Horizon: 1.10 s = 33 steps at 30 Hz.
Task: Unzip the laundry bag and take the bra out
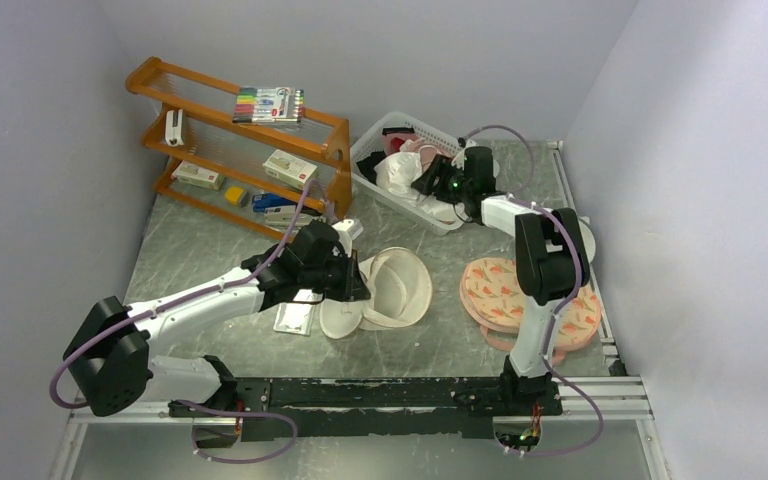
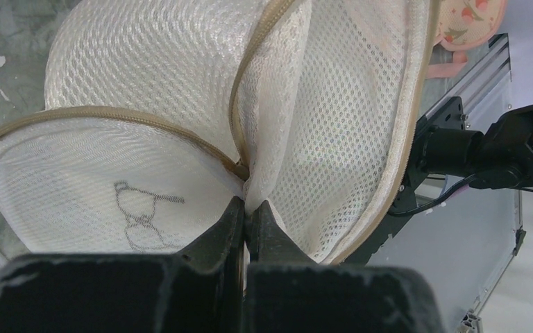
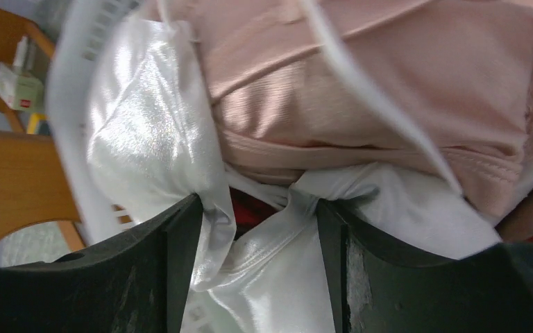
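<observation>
The laundry bag (image 1: pixel 397 285) lies at the table's middle, a cream mesh pouch gaping wide, its beige zip (image 2: pixel 250 62) undone. The left wrist view shows its hollow inside (image 2: pixel 333 111) and the black emblem (image 2: pixel 139 215). My left gripper (image 1: pixel 358 285) (image 2: pixel 248 208) is shut on a fold of mesh at the bag's hinge. My right gripper (image 1: pixel 430 178) (image 3: pixel 257 208) reaches into the white basket (image 1: pixel 412 212). Its jaws stand apart with the white satin bra (image 3: pixel 153 139) (image 1: pixel 397 172) bunched loosely between them.
A pink garment (image 3: pixel 388 90) and something red lie in the basket with the bra. A wooden shelf (image 1: pixel 240 150) holding markers (image 1: pixel 270 105) stands back left. Peach flower-patterned pads (image 1: pixel 515 295) lie by the right arm. A white packet (image 1: pixel 293 318) sits beside the bag.
</observation>
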Each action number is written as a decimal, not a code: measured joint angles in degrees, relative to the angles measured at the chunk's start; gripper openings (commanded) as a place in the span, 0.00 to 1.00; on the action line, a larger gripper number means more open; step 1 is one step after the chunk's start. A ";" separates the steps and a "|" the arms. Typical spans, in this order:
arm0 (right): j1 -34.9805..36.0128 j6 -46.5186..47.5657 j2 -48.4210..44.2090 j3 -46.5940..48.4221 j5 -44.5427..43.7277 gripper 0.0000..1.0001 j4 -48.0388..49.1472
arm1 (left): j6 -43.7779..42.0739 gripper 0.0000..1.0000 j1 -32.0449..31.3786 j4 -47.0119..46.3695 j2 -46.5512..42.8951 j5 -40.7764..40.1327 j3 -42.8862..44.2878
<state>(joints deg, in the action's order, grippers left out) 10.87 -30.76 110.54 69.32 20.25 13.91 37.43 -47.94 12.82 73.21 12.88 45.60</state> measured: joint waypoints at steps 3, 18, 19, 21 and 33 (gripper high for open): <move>-0.52 -0.44 3.21 -0.22 -0.42 0.62 0.81 | -0.07 0.07 0.00 0.11 1.29 0.35 1.20; -0.57 6.19 -20.00 -6.16 -5.81 0.81 -7.63 | -1.92 0.55 0.00 0.33 3.37 0.42 2.23; -0.57 6.47 -22.38 -7.06 -5.86 0.83 -8.15 | -2.05 0.59 0.00 0.37 3.28 0.39 2.23; -0.26 7.34 -27.65 -9.14 -6.23 0.87 -9.60 | -2.58 0.66 0.00 0.48 2.89 0.22 2.23; 21.66 9.60 -43.52 -23.19 -8.31 0.97 -24.24 | -5.46 0.87 0.09 4.04 -9.77 -4.02 1.05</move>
<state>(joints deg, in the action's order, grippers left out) 32.53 -21.17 67.02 46.13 11.94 -10.33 31.97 -47.86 16.86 63.44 8.86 46.65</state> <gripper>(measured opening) 0.971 0.859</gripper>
